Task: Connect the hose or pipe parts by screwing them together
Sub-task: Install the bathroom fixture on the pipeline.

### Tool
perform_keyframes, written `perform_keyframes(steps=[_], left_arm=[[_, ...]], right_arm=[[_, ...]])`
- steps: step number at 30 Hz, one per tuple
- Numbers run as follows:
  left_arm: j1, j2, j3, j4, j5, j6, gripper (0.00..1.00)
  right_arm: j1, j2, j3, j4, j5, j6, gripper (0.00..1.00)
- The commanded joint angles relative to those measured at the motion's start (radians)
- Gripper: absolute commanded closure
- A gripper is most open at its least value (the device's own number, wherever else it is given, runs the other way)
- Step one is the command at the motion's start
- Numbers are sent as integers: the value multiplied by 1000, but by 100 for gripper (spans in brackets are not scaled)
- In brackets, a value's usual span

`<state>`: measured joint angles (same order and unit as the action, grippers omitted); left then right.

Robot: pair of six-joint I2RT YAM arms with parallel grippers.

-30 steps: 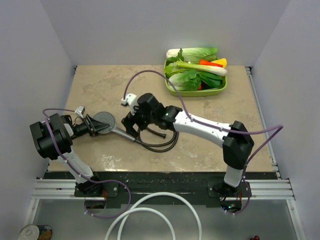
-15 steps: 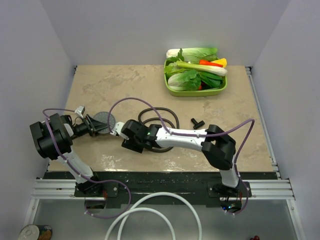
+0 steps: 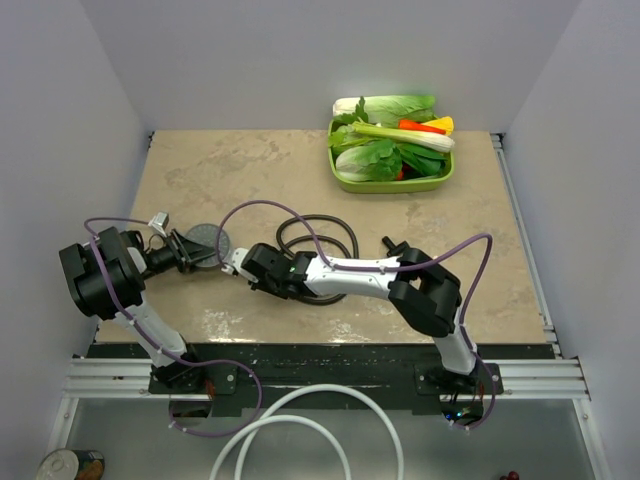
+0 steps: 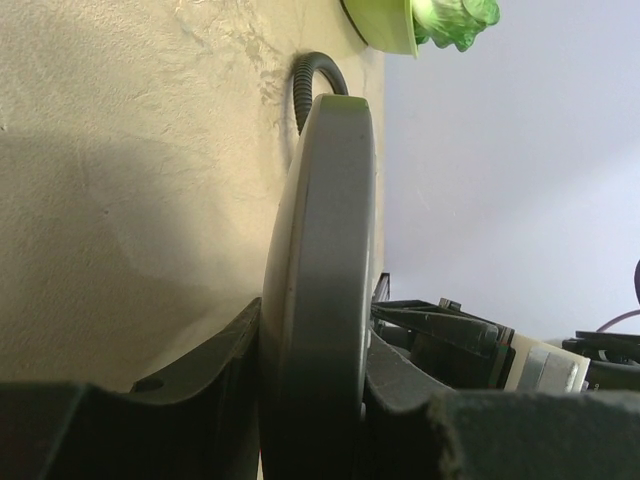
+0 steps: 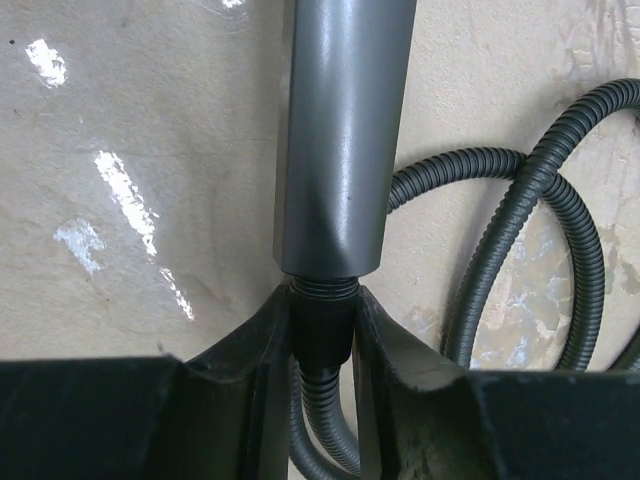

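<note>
The dark grey shower head (image 3: 210, 237) is held flat over the table's left side, and my left gripper (image 3: 192, 250) is shut on its round disc (image 4: 320, 250), one finger (image 4: 215, 360) on each face. Its handle (image 5: 345, 140) runs toward my right gripper (image 3: 252, 268). In the right wrist view, the right gripper (image 5: 322, 320) is shut on the black nut (image 5: 322, 335) at the end of the hose, which sits against the handle's threaded end. The black hose (image 3: 322, 232) lies coiled behind the right arm. A small black T-shaped fitting (image 3: 393, 243) lies to the right of the coil.
A green tray (image 3: 445, 172) of vegetables stands at the back right of the table. A thick white hose (image 3: 300, 425) loops on the floor in front of the arm bases. Purple cables (image 3: 270, 207) arch over the right arm. Walls close in both sides.
My right arm has folded down low to the left, and its jaws have gone from wide open to shut on the hose nut at the handle's end. The left gripper has held still.
</note>
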<state>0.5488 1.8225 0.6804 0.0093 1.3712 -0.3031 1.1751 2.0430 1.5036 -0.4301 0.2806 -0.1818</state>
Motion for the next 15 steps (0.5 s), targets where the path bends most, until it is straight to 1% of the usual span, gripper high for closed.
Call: perform_keyframes(steps=[1, 4, 6, 7, 9, 10, 13, 14, 15], left_arm=[[-4, -40, 21, -63, 80, 48, 100], [-4, -40, 22, -71, 81, 58, 100], [-6, -40, 25, -77, 81, 65, 100], [-6, -42, 25, -78, 81, 67, 100], [-6, -45, 25, -80, 80, 68, 100], [-6, -43, 25, -81, 81, 68, 100], [-6, -43, 28, -83, 83, 70, 100], [-6, -42, 27, -83, 88, 71, 100], [-6, -43, 28, -84, 88, 74, 100]], right_arm=[[-9, 2, 47, 47, -40, 5, 89], [-22, 3, 55, 42, -87, 21, 93], [-41, 0, 64, 31, -162, 48, 95], [-73, -6, 72, 22, -251, 62, 95], [-116, -20, 76, 24, -378, 109, 95], [-162, -21, 86, 24, -505, 129, 94], [-236, -32, 86, 40, -667, 174, 89], [-255, -35, 78, 56, -754, 211, 88], [-281, -37, 69, 76, -809, 249, 87]])
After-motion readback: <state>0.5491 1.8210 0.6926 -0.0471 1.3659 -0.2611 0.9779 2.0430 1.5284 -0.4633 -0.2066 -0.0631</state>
